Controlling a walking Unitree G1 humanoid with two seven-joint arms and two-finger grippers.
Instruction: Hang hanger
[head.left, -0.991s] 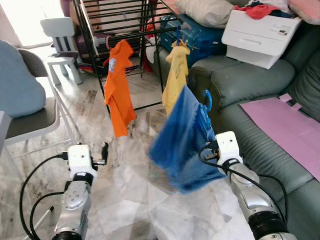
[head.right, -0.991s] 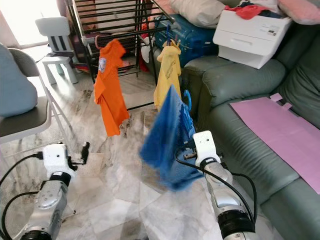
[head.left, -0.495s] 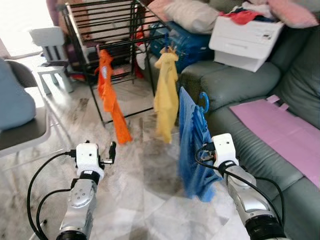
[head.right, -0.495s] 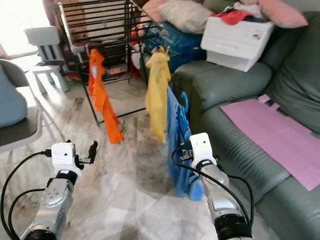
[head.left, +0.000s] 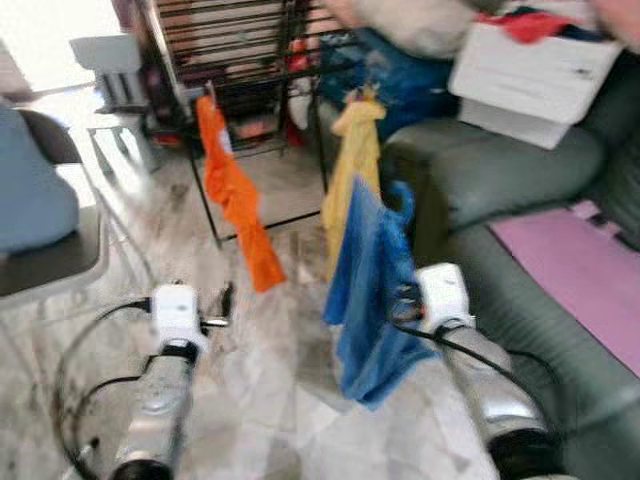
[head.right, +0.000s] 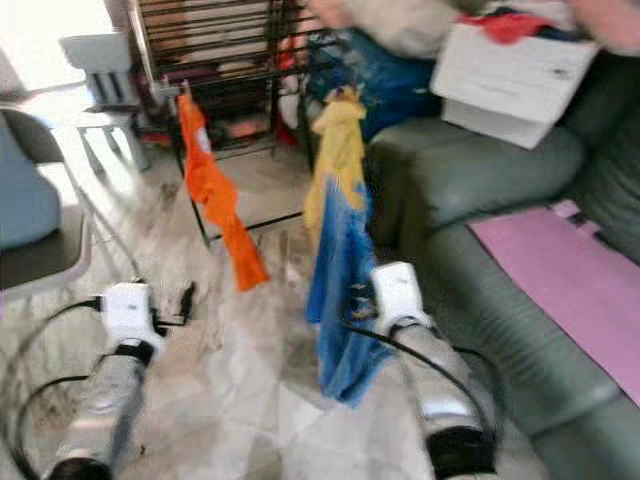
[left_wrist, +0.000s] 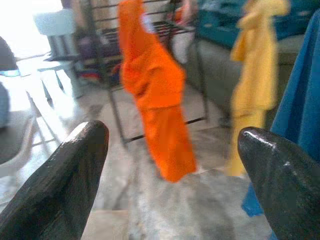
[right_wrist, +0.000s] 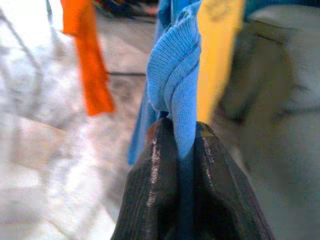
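A blue shirt (head.left: 368, 290) hangs on a blue hanger whose hook (head.left: 405, 200) sticks up above it. My right gripper (right_wrist: 177, 150) is shut on the shirt's collar and the hanger, holding them up in front of the sofa. The black drying rack (head.left: 240, 50) stands further back, with an orange shirt (head.left: 232, 195) and a yellow shirt (head.left: 355, 165) hanging from its front rail. The blue shirt is just in front of the yellow one. My left gripper (left_wrist: 172, 145) is open and holds nothing, low on the left, pointing toward the orange shirt.
A green sofa (head.left: 500, 180) runs along the right with a pink cloth (head.left: 575, 260) on its seat and a white box (head.left: 535, 65) on its arm. A grey chair (head.left: 40, 260) stands on the left, a small white chair (head.left: 105, 60) behind it. Marble floor lies between.
The whole view has shifted and blurred, so the camera is moving. The blue shirt has swung in my right gripper and now flares to the left. The left gripper stays open.
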